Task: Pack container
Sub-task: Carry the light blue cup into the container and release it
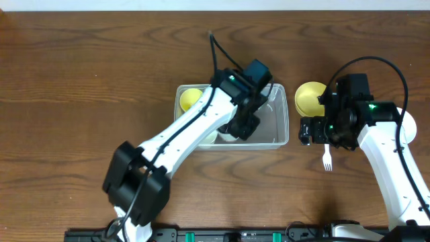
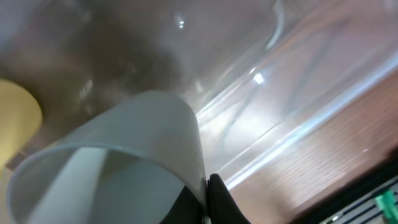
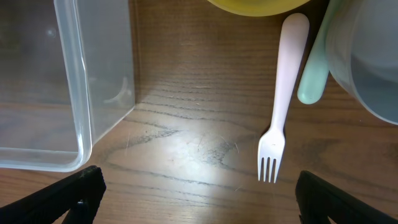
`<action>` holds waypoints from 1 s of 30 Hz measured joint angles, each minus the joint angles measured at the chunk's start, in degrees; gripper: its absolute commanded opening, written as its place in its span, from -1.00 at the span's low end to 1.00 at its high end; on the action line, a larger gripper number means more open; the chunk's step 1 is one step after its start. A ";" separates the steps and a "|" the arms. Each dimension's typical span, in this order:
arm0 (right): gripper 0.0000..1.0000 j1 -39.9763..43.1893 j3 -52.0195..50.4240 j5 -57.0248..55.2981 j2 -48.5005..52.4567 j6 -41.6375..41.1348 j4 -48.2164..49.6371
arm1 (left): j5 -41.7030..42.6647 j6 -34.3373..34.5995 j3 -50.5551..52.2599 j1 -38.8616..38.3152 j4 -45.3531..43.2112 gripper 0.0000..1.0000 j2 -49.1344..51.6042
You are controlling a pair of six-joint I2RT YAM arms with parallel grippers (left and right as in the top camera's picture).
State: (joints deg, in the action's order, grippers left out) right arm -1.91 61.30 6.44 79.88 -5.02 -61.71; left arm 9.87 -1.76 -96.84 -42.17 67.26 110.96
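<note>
The clear plastic container [image 1: 279, 138] sits mid-table. My left gripper [image 1: 236, 130] reaches into it and is shut on the rim of a white cup [image 2: 124, 162]; one finger is inside the cup and one outside [image 2: 208, 202]. The cup hangs over the container floor [image 2: 205, 68]. A yellow cup [image 1: 190, 99] lies in the container's left end and shows in the left wrist view [image 2: 18, 118]. My right gripper [image 1: 314, 132] is open and empty over bare table right of the container [image 3: 62, 93], its fingers [image 3: 199, 193] wide apart.
A yellow bowl [image 1: 310, 97] stands right of the container, and its edge shows in the right wrist view [image 3: 255, 6]. A white plastic fork [image 3: 280, 112] lies tines toward me [image 1: 327, 159]. A pale green handle [image 3: 314, 74] and a whitish round vessel [image 3: 367, 56] are beside it.
</note>
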 measured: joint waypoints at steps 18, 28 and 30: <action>0.98 0.00 0.00 0.00 0.00 0.02 0.00 | -1.27 -1.09 0.00 0.00 1.22 -0.88 5.03; 0.98 0.00 0.00 0.00 0.00 0.02 -0.02 | -2.29 -1.14 1.86 0.00 0.83 -0.88 5.03; 0.99 0.00 0.00 0.00 0.00 0.00 0.00 | -3.32 -1.16 3.13 0.02 0.90 -0.88 5.03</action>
State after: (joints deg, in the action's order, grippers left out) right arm -1.91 61.30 6.44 79.88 -5.02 -61.71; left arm 6.55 -2.92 -93.71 -42.15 68.16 115.98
